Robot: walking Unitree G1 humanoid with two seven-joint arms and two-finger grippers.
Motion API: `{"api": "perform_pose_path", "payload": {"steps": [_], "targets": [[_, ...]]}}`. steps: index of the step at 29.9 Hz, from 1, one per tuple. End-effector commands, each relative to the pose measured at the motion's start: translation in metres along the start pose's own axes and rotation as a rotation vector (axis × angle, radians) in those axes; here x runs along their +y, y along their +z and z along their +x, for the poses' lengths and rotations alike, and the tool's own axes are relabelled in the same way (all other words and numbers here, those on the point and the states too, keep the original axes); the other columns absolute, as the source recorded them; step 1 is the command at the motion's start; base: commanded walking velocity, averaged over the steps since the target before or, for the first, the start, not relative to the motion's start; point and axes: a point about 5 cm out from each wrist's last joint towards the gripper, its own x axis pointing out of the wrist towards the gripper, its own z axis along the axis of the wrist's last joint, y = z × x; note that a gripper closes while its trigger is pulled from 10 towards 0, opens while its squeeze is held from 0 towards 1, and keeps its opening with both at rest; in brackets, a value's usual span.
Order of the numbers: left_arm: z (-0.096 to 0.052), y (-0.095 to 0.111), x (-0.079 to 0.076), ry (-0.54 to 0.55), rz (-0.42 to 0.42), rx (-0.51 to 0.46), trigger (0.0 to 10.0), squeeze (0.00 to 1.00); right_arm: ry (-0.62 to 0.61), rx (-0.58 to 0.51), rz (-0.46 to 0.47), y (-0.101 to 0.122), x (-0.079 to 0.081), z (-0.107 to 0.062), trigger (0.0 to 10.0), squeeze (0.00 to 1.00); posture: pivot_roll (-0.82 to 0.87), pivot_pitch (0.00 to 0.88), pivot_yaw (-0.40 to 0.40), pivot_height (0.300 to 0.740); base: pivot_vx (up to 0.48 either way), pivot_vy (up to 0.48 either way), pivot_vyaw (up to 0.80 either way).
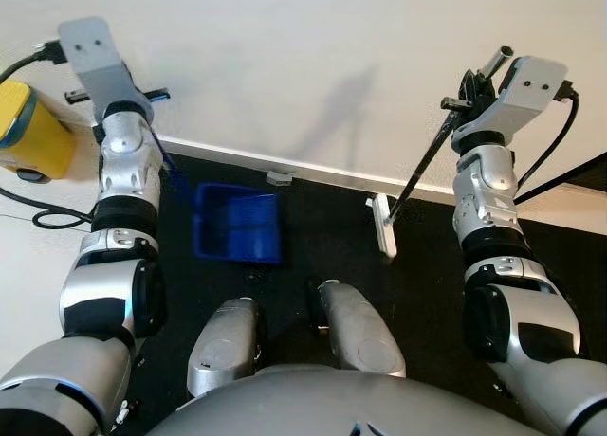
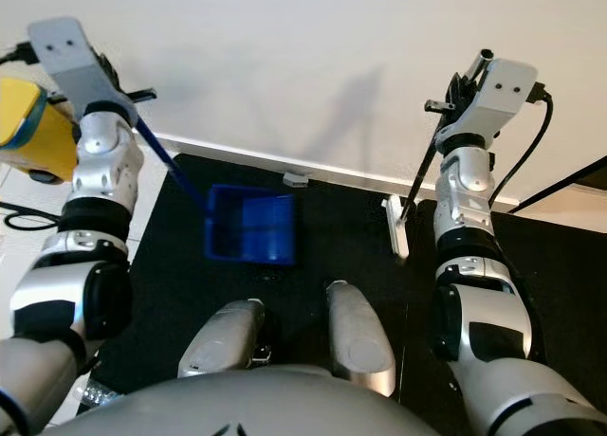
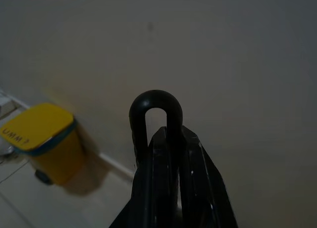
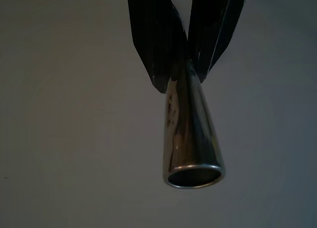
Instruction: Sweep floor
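Left gripper [image 3: 168,153] pinches the blue plastic dustpan's [image 1: 237,227] handle; dustpan sits on black floor mat [image 1: 322,218]. Right gripper [image 4: 185,64] clamps the broom's metal pole [image 1: 417,175]; white head [image 1: 384,226] well right of the pan. Draw head steadily toward pan, kept flat.

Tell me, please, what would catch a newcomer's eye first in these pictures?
Probably the blue dustpan on the dark floor ahead of the robot's feet, its long handle held up by the left claw. To its right, the right claw holds a broom pole slanting down to a white broom head near the baseboard. A yellow bin stands far left by the wall.
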Motion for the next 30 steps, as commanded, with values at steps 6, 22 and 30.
{"api": "perform_pose_path", "payload": {"steps": [6,22,30], "targets": [[-0.007,-0.009,0.008,-0.016,0.001,-0.021,10.0,0.00,0.000,-0.059,0.026,0.008,0.001,0.001,10.0,0.00,0.10,0.000,-0.045,0.740,0.000,0.000,0.00],[-0.012,-0.016,0.000,-0.048,0.061,-0.039,10.0,0.00,0.005,-0.051,0.066,0.006,0.002,0.002,10.0,0.00,0.09,0.000,-0.046,0.740,0.000,0.000,0.00],[-0.007,-0.013,0.011,-0.020,0.086,-0.048,10.0,0.00,0.012,-0.056,0.067,0.007,0.001,0.003,10.0,0.00,0.09,0.000,-0.047,0.740,0.000,0.000,0.00]]}}
